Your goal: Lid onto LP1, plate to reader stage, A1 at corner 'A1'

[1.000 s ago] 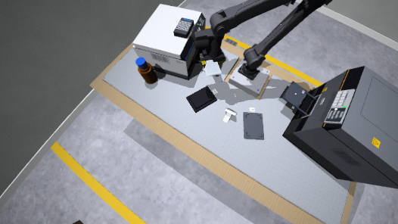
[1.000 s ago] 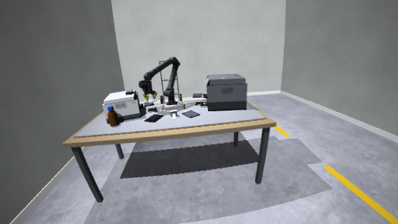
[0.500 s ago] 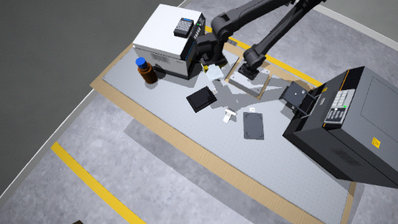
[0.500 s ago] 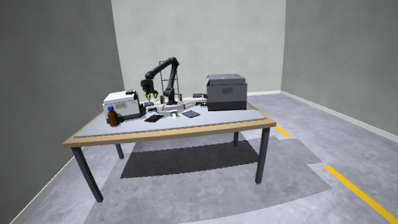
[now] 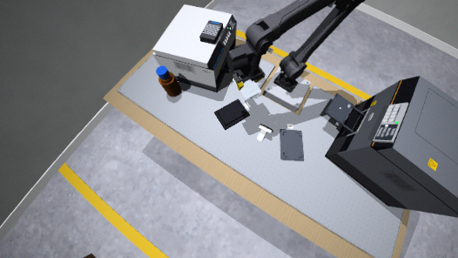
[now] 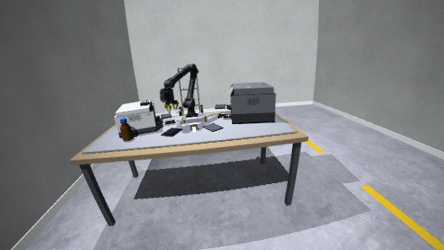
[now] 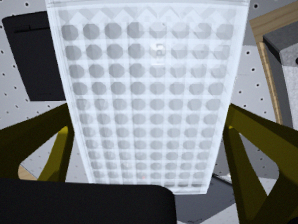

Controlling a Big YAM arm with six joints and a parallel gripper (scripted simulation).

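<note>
My gripper point(image 5: 246, 88) point(image 6: 172, 109) point(image 7: 148, 111) is shut on the clear, whitish plate point(image 5: 251, 91) point(image 7: 119, 89), one yellow finger at each long side. Its wells show in the wrist view; I cannot tell whether a lid lies over them. The plate hangs above the bench between the dispenser point(image 5: 189, 35) point(image 6: 136, 122) and the robot base. The reader point(image 5: 428, 126) point(image 6: 253, 105) has its dark stage point(image 5: 337, 109) out. The dispenser's stage is largely hidden behind the arm. A black bench position point(image 5: 232, 114) point(image 6: 171, 132) point(image 7: 35, 60) shows a rectangular outline; its name is unreadable. No separate lid is discernible.
The brown bottle point(image 5: 171, 88) point(image 6: 126, 132) with a blue cap stands upright beside the dispenser. A grey bench position point(image 5: 292, 145) point(image 6: 213, 127) lies nearer the reader. A small white object point(image 5: 263, 132) point(image 6: 194, 129) sits between the two positions.
</note>
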